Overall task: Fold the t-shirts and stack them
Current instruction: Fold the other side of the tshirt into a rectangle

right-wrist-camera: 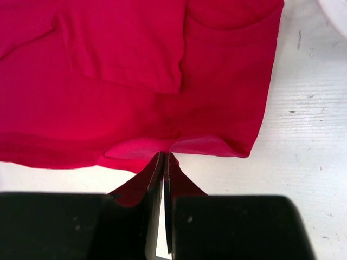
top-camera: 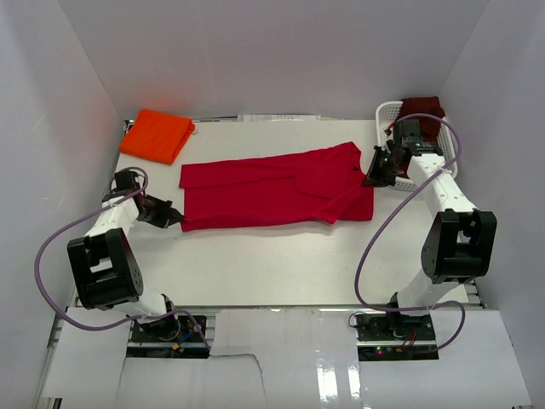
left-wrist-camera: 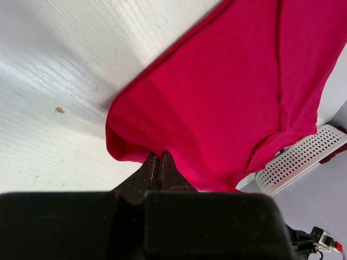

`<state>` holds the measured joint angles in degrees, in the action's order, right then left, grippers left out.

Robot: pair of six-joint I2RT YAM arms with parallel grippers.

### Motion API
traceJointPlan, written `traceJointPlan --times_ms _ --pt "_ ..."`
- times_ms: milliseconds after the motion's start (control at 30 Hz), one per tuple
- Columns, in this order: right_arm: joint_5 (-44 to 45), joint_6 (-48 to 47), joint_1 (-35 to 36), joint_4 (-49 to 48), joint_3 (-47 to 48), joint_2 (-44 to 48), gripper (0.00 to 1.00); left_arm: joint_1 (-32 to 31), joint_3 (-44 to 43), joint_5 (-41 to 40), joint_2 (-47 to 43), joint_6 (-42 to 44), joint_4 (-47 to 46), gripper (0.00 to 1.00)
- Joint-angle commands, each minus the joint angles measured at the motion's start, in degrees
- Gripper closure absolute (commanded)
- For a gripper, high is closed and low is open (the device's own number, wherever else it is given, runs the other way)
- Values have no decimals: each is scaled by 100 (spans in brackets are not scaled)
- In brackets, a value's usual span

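The red t-shirt (top-camera: pixel 272 192) lies spread lengthwise across the middle of the table, partly folded. My left gripper (top-camera: pixel 177 220) is shut on its left edge; in the left wrist view the gripper (left-wrist-camera: pixel 159 156) pinches the red cloth (left-wrist-camera: pixel 227 92). My right gripper (top-camera: pixel 373 177) is shut on the shirt's right edge; in the right wrist view the gripper (right-wrist-camera: pixel 164 156) pinches the red hem (right-wrist-camera: pixel 162 81). The orange t-shirt (top-camera: pixel 156 135) lies folded at the back left. The maroon t-shirt (top-camera: pixel 422 108) sits in the white basket (top-camera: pixel 386 113) at the back right.
The white lattice basket stands close behind my right wrist and also shows in the left wrist view (left-wrist-camera: pixel 303 157). White walls enclose the table on the left, back and right.
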<state>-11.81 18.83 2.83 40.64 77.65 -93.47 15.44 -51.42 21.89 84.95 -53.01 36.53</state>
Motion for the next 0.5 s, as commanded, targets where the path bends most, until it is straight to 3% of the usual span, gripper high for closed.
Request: traceJointPlan --times_ms 0,467 --pt "-75 -81 -63 31 522 -162 92 55 -307 61 74 -42 56 100" --pt "-277 -152 -72 251 1692 -1120 92 55 -887 61 681 2 73 100"
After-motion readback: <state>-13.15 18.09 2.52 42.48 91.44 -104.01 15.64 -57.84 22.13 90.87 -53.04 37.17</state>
